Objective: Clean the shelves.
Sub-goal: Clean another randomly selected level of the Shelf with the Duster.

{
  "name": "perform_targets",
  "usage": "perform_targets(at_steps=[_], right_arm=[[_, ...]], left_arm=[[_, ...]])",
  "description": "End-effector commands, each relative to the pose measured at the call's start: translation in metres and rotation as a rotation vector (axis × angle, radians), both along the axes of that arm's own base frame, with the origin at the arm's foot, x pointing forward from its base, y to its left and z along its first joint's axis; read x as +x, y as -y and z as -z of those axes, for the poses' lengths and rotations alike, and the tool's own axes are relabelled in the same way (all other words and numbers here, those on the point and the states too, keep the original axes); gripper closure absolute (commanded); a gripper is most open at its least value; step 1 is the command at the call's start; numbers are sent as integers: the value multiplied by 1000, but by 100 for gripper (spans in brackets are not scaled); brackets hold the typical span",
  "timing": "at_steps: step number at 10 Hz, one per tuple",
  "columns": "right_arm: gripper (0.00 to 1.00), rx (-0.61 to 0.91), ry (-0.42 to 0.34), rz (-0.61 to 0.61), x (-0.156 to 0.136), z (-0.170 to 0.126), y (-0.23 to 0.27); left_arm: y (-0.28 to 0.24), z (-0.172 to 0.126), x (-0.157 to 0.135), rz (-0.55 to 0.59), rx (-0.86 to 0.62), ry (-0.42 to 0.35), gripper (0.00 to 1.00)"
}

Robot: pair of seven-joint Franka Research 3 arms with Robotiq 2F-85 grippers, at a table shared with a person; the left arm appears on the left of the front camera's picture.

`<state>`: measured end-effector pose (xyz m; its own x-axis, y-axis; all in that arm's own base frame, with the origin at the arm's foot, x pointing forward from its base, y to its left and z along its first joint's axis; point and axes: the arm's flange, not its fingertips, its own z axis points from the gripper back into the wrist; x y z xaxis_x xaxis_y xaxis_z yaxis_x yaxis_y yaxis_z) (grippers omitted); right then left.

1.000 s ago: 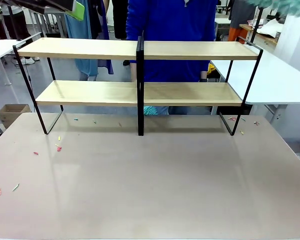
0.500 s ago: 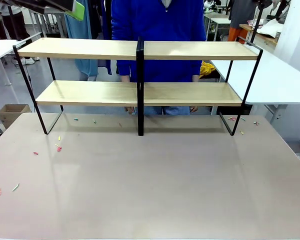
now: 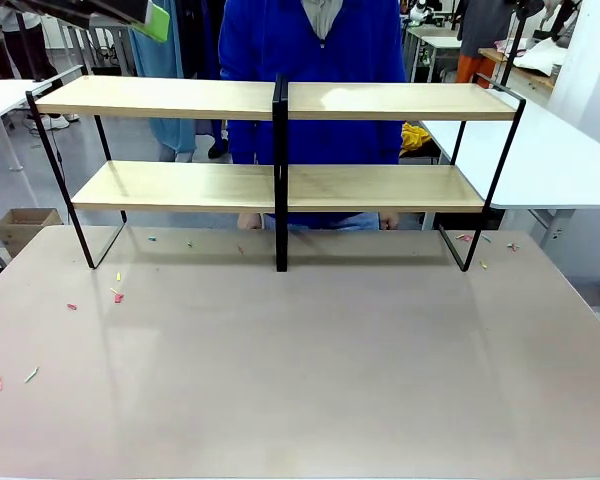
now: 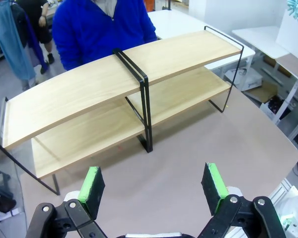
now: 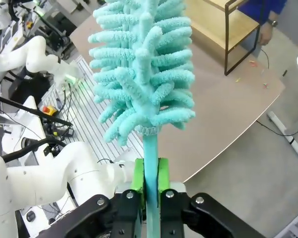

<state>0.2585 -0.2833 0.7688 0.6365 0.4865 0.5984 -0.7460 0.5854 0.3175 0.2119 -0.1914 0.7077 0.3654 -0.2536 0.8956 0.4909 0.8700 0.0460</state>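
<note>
A: Shelves [image 3: 280, 185] stand at twelve o'clock on the brown table [image 3: 300, 370]; the near tabletop from three through nine o'clock lies open, with small scraps [image 3: 117, 296] near nine.

B: Since the earlier frame, the person [image 3: 310, 40] in blue has shifted left behind the rack. Left gripper [image 4: 154, 186] hangs wide open, holding nothing. Right gripper [image 5: 150, 181] is clamped on the teal duster [image 5: 144, 74] handle.
</note>
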Motion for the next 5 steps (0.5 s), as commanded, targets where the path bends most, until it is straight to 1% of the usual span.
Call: perform_targets(at_steps=[1,5], right_arm=[[88,-8,-6,12,-8,-5,3],[88,-8,-6,12,-8,-5,3]], left_arm=[[-2,0,1,5,-1,7,0],[-2,0,1,5,-1,7,0]])
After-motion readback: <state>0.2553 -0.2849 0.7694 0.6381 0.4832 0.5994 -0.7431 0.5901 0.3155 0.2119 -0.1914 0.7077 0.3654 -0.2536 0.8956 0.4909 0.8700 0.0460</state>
